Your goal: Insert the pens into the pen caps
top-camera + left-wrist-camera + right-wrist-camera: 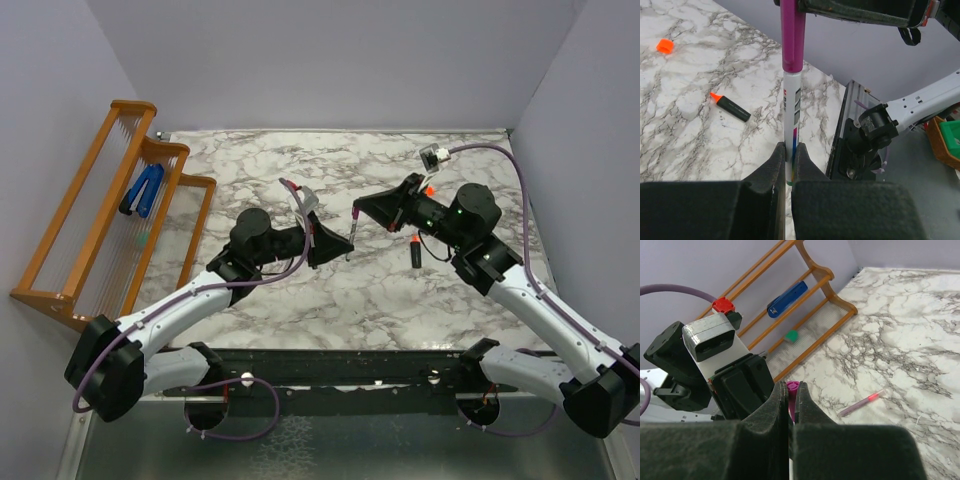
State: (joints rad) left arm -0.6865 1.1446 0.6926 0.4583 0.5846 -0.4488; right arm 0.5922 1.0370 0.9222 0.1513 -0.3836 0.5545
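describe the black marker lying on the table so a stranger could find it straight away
Start at the marble table and look at its right half, on the near side of the right gripper. The black marker lies flat there. It is short, thick and black with a bare orange tip, while the orange cap beyond it is only a tiny stub.

This is a robotics lab test cell, not a lived-in room. A marble-patterned tabletop (300,300) is boxed in on three sides by plain, pale lilac-grey walls (330,60). Two black and white robot arms, the left arm (170,315) and the right arm (540,305), are bolted to a black metal rail (350,362) at its near edge. A purple cable (490,147) trails from the right one, and a wooden rack (95,220) stands against the left wall.
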